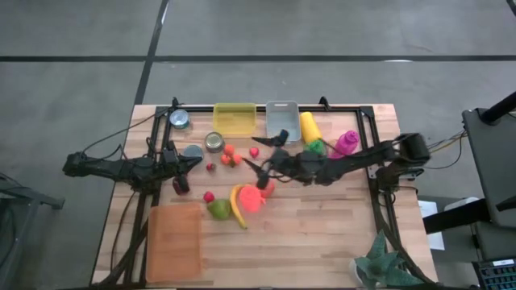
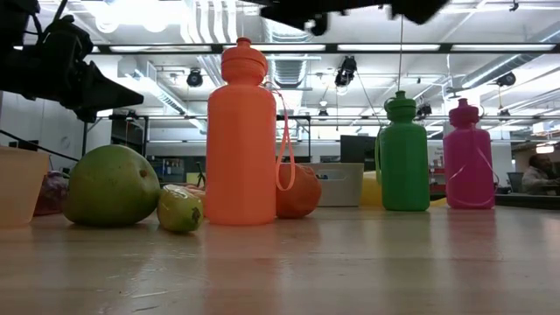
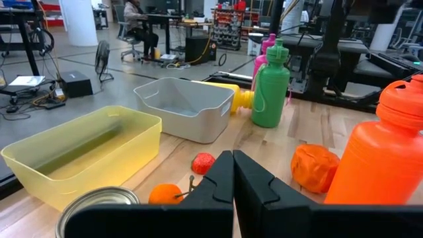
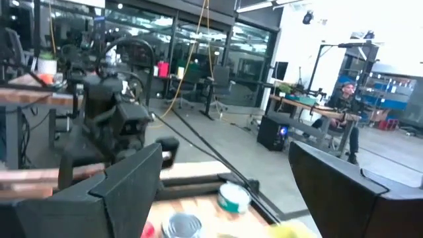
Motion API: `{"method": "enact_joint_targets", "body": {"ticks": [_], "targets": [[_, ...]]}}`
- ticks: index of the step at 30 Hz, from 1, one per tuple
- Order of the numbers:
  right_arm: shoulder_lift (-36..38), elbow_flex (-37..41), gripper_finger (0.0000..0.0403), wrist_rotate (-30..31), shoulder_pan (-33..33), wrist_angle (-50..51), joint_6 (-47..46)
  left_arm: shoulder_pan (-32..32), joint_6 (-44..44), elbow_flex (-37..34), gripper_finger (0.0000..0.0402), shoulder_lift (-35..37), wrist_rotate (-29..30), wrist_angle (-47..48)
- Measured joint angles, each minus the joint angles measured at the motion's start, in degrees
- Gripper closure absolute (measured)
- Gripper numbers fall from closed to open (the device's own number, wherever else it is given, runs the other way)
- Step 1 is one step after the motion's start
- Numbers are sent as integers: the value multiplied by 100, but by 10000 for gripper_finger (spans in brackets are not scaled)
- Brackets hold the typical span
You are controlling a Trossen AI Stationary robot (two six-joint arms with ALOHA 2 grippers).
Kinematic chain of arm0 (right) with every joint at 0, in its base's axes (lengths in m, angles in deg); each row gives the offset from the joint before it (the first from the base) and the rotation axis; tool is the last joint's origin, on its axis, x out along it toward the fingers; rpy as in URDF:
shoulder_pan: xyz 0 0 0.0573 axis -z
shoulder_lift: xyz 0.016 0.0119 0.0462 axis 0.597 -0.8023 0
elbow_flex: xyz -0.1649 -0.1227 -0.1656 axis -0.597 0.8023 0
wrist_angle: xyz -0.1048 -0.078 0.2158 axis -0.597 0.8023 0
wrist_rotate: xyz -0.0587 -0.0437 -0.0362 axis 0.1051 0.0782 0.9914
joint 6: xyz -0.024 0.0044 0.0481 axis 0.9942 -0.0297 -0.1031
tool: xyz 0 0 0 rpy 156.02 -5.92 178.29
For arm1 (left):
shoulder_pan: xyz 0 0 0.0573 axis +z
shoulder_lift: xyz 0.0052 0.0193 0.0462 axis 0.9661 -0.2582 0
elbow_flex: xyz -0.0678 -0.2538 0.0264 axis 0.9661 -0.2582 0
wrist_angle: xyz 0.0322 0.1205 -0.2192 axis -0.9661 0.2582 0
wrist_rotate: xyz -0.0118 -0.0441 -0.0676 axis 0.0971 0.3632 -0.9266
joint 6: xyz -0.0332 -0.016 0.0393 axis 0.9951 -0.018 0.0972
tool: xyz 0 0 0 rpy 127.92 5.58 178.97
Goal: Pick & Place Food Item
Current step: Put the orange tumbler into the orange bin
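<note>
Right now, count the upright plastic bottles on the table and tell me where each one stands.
3. The orange bottle stands mid-table beside the banana; the green bottle and the pink bottle stand toward the back right. A yellow bottle lies flat beside the grey bin.

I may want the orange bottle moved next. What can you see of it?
The orange bottle stands upright on the wooden table, near its middle. It looks like smooth plastic, all orange, with a ribbed screw cap and a thin loop strap hanging at one side. A banana lies close beside it. Nothing grips it; the right hand is open above it.
</note>
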State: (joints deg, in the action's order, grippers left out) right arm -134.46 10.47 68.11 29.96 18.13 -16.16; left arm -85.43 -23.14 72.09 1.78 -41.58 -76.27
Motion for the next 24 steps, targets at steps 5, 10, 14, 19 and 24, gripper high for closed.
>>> {"method": "enact_joint_targets", "body": {"ticks": [5,10,14,19,24], "targets": [[1076,1129,75,-3,-20,-38,-173,0,0,0,401,0,0,0],[2267,2127,75,-1,-20,-55,-287,0,0,0,401,-2,0,0],[3147,2758,75,-1,-20,-21,-357,0,0,0,401,0,-1,1],[4112,3307,75,-2,-18,-47,-734,0,0,0,401,0,0,0],[4810,3656,75,-51,-18,-8,-595,0,0,0,401,0,0,0]]}}
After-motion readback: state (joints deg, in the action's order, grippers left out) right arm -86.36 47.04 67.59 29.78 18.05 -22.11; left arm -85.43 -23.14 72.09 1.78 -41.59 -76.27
